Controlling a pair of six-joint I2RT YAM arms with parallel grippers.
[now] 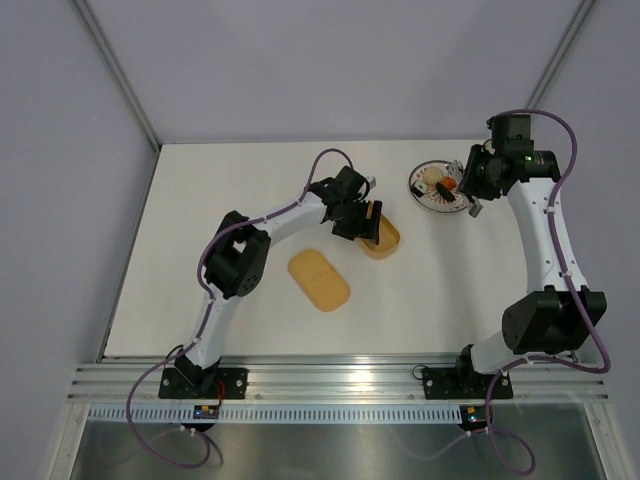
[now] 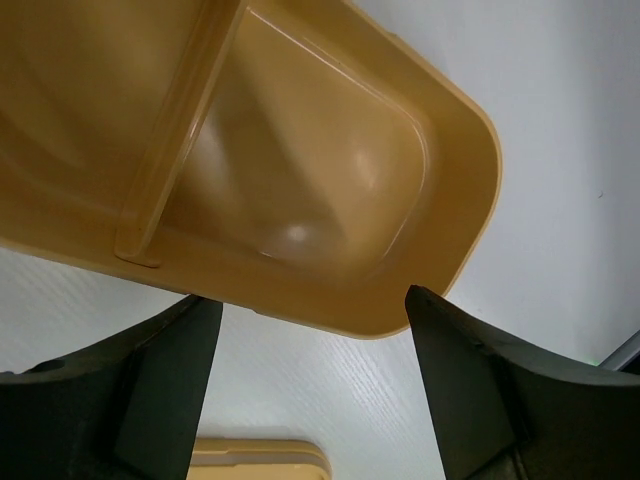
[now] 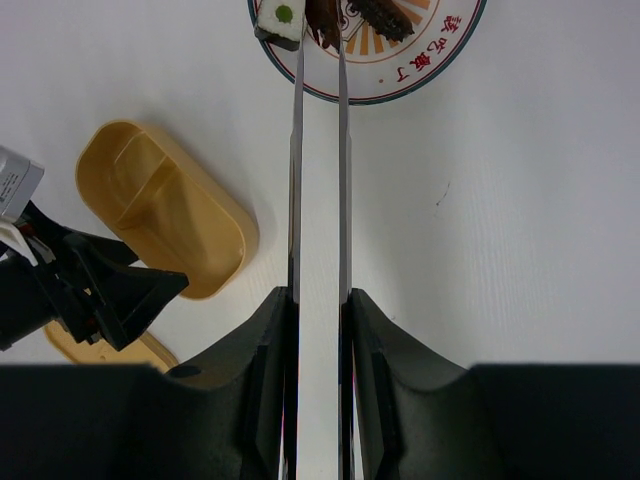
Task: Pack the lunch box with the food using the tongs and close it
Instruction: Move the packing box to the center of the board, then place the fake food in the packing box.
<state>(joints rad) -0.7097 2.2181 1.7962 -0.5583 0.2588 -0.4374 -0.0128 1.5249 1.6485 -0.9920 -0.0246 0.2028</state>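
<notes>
Silver tongs clamped in right gripper, tips around dark food on plate;
left gripper spread wide at lunch box end; lid lying nearby

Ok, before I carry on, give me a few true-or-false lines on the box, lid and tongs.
1. The lid is on the box. False: it lies on the table beside the box.
2. The right claw holds the tongs. True.
3. Both box compartments are empty. True.
4. The tongs' tips hang over the box. False: they are at the plate, around a dark piece of food.
</notes>
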